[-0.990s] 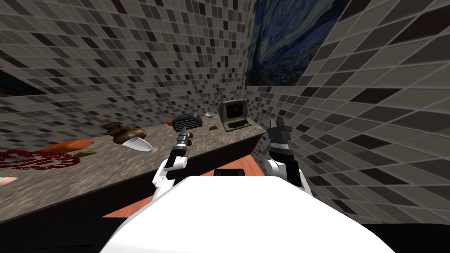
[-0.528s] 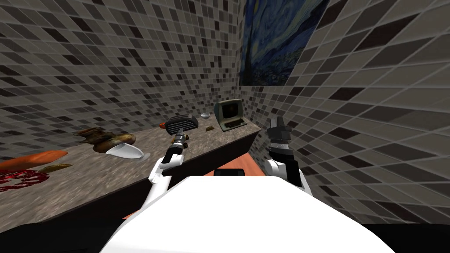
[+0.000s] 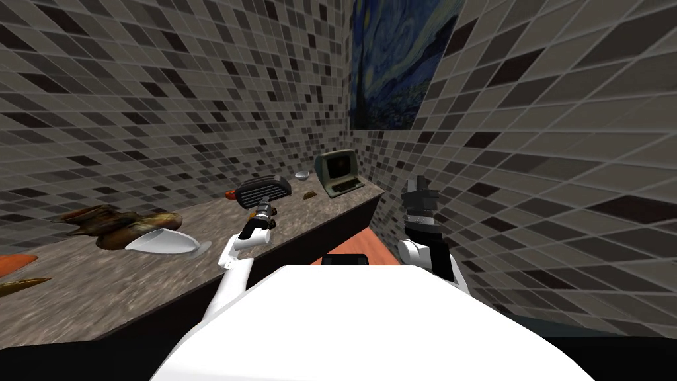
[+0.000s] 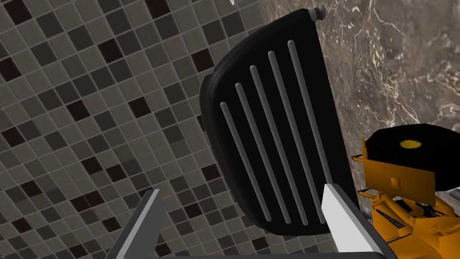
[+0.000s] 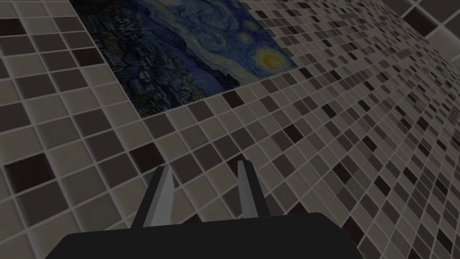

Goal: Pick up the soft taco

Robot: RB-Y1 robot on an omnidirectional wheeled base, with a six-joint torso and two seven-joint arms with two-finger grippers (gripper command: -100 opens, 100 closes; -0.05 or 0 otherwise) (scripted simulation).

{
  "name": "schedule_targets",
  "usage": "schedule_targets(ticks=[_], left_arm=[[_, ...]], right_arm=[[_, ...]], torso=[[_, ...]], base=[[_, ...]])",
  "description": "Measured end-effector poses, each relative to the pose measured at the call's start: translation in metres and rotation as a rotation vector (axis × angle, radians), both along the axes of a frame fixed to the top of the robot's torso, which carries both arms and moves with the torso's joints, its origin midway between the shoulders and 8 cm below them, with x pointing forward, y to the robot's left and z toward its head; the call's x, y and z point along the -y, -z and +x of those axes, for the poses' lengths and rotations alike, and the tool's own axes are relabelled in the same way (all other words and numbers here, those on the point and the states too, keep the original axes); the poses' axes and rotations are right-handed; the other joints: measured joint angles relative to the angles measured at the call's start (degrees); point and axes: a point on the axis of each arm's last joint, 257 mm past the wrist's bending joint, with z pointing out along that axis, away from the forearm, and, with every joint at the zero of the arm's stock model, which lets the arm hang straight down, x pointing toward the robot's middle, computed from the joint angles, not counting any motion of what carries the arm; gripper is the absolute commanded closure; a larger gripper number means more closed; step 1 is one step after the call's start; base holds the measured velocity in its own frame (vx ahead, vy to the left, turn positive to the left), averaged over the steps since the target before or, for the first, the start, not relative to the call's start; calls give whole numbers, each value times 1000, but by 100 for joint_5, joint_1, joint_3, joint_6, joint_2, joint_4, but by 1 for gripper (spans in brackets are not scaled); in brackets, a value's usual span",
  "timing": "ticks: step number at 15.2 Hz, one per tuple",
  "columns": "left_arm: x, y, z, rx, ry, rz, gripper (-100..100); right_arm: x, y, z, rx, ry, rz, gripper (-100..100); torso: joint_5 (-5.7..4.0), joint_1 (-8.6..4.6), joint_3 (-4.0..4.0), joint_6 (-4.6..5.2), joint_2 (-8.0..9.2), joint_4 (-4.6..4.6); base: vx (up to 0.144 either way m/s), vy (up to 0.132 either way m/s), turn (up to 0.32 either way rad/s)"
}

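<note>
Left wrist view: the left tool, blades apart, faces the black ribbed appliance, while an orange and black object lies beside it on the worktop.

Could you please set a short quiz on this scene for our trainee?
1. True or false: the left gripper is open.
2. What is it aimed at? A: a bowl; B: a black ribbed appliance; C: a carrot.
3. Fill in: the object beside that appliance is black and ____.
Key: 1 true; 2 B; 3 orange.
</note>
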Motion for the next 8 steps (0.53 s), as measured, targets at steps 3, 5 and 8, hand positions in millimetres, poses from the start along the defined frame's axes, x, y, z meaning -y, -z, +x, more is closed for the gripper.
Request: schedule_targets(ticks=[3,5,8], left_arm=[[-30,7,0,-45,-58,-19,-100],[-47,14,-5,-76,-95,-35,-100],[-68,20,-9,-113,-147,-58,-100]], right_arm=[[0,0,0,0,0,0,0],[0,0,0,0,0,0,0],[0,0,0,0,0,0,0]], torso=[[0,1,-1,1,-1,0],[1,3,0,-5,0,0],[0,0,-1,0,-2,0]], base=[[-12,7,-206],[-6,10,-42],[-8,6,-212]])
